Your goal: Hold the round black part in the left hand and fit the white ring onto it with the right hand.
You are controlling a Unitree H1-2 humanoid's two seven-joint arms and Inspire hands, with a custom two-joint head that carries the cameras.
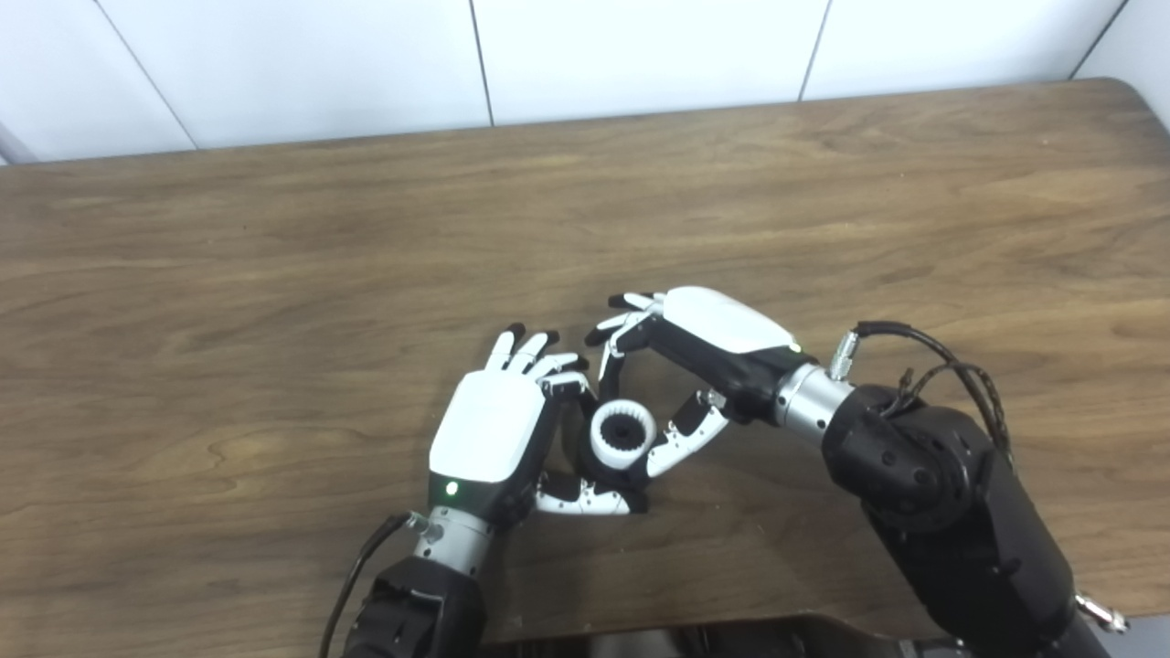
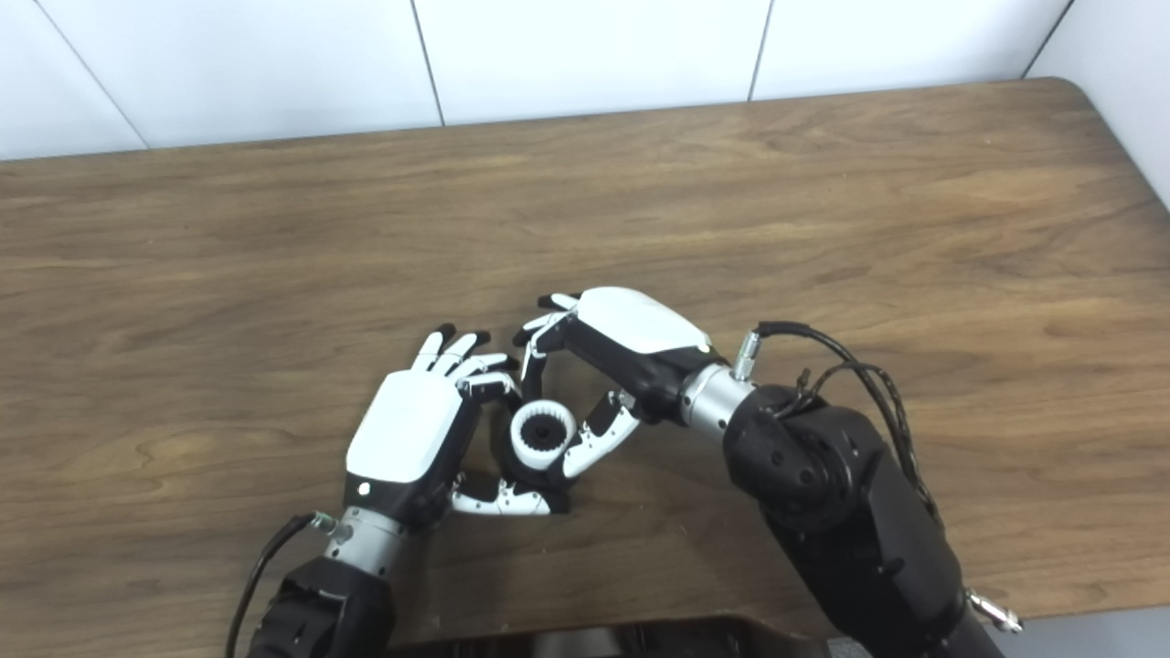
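I see the ring (image 1: pixel 622 435) over the black part (image 1: pixel 625 429), left robot hand (image 1: pixel 498 429) clamping it; right robot hand (image 1: pixel 681 375), at 2 o'clock, pinches the ring. Uneven pressing could cock it.

Table (image 1: pixel 274 274): brown wood grain, rounded far right corner.
Wall (image 1: pixel 640 46): white panels, thin dark seams, directly behind the table.
Light: even, soft.
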